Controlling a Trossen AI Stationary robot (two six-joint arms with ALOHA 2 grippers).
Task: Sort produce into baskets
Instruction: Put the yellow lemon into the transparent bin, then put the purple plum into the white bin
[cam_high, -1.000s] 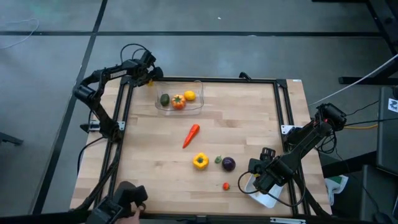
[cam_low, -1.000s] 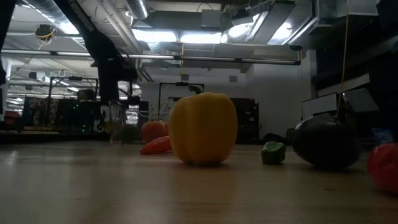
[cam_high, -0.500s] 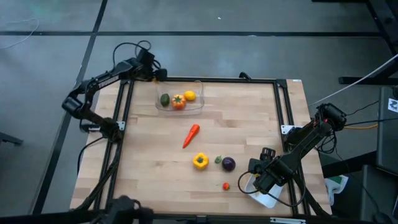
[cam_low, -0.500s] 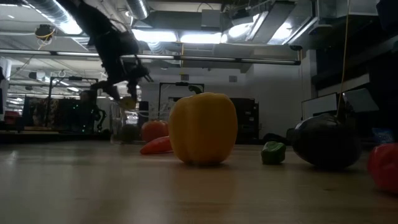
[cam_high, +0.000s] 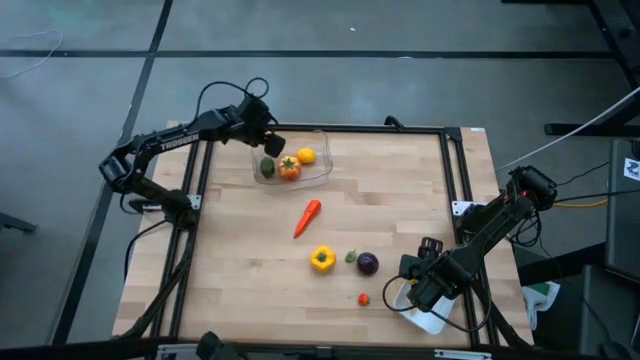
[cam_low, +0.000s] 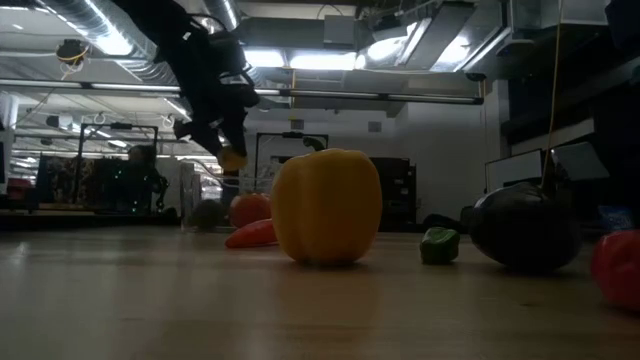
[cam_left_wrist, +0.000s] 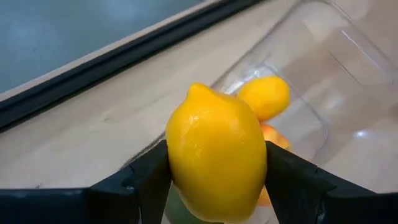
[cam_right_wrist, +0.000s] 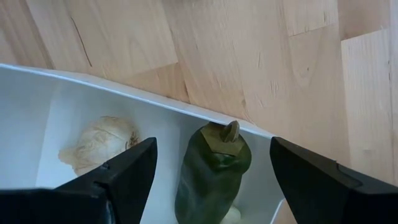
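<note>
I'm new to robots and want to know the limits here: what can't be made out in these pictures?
- White rounded tray: in the high view the right gripper covers most of it.
- Clear plastic tub: in the low view the big yellow pepper hides part of it.
- Small red piece: cut off by the low view's edge.
- Left gripper: its held yellow lemon blocks much of the tub's contents in the left wrist view.

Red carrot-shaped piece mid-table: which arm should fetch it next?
Probably left. The left gripper, shut on a yellow lemon above the clear plastic tub, is nearer the red carrot-shaped piece. The right gripper hangs open over the white tray.
</note>
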